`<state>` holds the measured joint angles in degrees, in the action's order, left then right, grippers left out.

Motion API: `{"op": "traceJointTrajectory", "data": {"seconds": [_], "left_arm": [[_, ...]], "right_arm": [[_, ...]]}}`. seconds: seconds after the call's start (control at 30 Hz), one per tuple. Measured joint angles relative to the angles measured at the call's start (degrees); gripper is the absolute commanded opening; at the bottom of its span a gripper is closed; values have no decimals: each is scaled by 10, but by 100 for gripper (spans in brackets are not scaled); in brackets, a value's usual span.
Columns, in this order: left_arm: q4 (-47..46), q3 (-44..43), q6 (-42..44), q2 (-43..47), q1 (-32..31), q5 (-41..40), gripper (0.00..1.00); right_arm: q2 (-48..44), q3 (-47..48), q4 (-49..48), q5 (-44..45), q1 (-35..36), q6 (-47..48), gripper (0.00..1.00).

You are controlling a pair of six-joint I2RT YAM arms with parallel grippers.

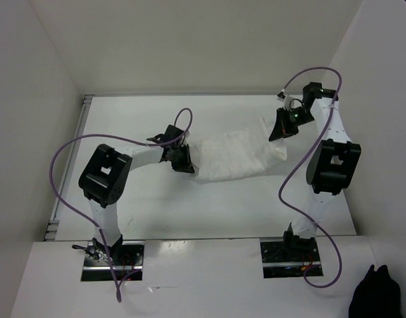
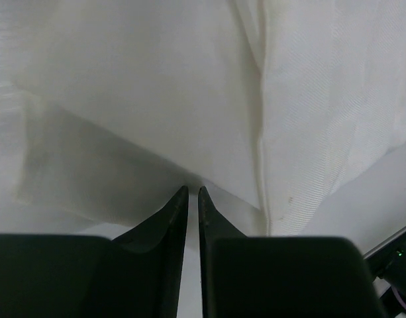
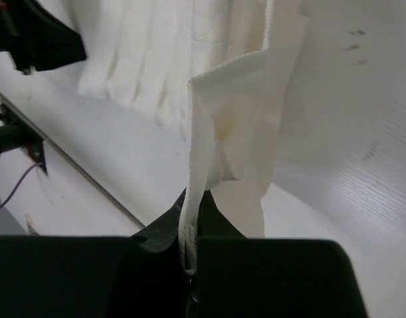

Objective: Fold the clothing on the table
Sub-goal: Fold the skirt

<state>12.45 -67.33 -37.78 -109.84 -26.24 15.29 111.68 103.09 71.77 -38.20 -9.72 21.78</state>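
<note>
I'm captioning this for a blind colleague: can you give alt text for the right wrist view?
The right gripper is shut on an edge of the white clothing, which rises bunched from its jaws and stretches away above the white table. Black parts of the left arm show at upper left.

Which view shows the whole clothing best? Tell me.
Top external: the clothing shows whole, end to end. Left wrist shows only a seamed patch up close; right wrist shows one pinched, hanging edge.
</note>
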Motion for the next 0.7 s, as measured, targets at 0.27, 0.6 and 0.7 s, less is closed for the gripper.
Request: {"op": "traceJointTrajectory", "data": {"seconds": [0.27, 0.6, 0.7], "left_arm": [[9, -25, -3, -9, -26, 0, 17], [12, -57, -15, -27, -37, 0, 17], [13, -57, -15, -29, -37, 0, 17]], "right_arm": [[-45, 3, -6, -108, 101, -49, 0], [-92, -83, -193, -144, 173, -220, 0], [-90, -105, -241, -102, 215, -254, 0]]}}
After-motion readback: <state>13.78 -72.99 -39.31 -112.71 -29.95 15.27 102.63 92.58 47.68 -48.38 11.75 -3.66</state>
